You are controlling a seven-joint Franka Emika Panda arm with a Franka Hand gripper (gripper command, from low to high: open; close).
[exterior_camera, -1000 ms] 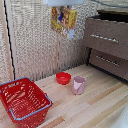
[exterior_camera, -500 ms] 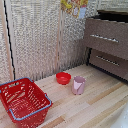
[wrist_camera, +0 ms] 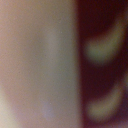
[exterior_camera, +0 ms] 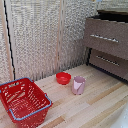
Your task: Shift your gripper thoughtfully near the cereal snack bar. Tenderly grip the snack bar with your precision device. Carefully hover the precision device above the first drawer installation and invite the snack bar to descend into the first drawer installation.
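Gripper: outside the exterior view; the fingers are slightly apart, most likely closed on something. Wrist view is a heavy blur: a pale beige surface on one side, a dark brown area on the other with two soft light curved streaks. Nothing identifiable in it.

Cereal snack bar: only its bottom edge just shows at the top of the exterior view; most likely held in the gripper, the rest above the top of the exterior view.

First drawer installation point(exterior_camera: 107, 37): uppermost drawer of the dark brown cabinet at the exterior view's right, long silver bar handle across its front. Lower drawer point(exterior_camera: 109, 62) beneath, like handle.

On the light wooden table point(exterior_camera: 95, 107): red bowl point(exterior_camera: 63, 78) and pink cup point(exterior_camera: 78, 85) just beside each other, near centre. Red wire basket point(exterior_camera: 22, 102) at the exterior view's left, well apart from the cabinet.
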